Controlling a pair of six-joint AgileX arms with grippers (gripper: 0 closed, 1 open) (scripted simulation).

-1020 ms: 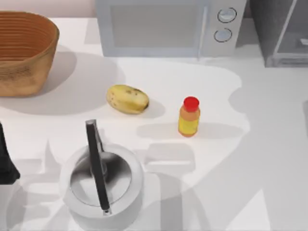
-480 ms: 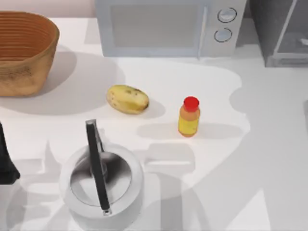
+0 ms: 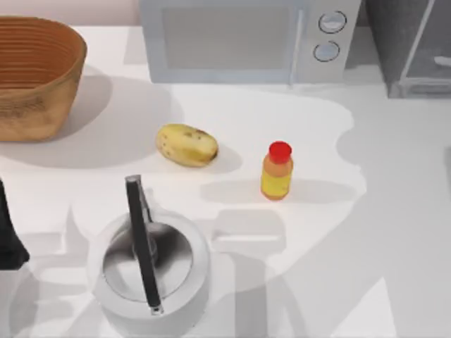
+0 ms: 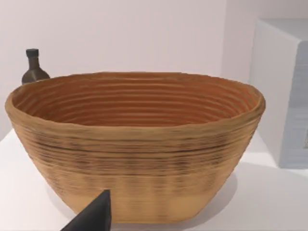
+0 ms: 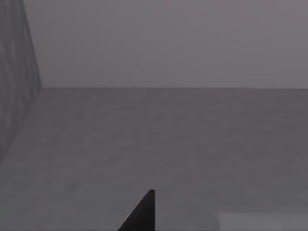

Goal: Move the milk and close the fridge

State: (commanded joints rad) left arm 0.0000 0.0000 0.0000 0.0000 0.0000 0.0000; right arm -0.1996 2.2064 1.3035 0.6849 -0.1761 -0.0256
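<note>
With the fridge (image 3: 412,49) at the table's far right corner, its door ajar, the right gripper (image 5: 144,214) faces a grey inside, so a careless pull could catch the door frame.

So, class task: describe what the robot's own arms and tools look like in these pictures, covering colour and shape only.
Little of them is visible. The left arm appears at the top view's left edge as a glossy black, tapering form. In the left wrist view, the left tool appears as a dark grey, pointed wedge. The right wrist view has a similar dark pointed tip of the right tool. No cables or markings are visible.
</note>
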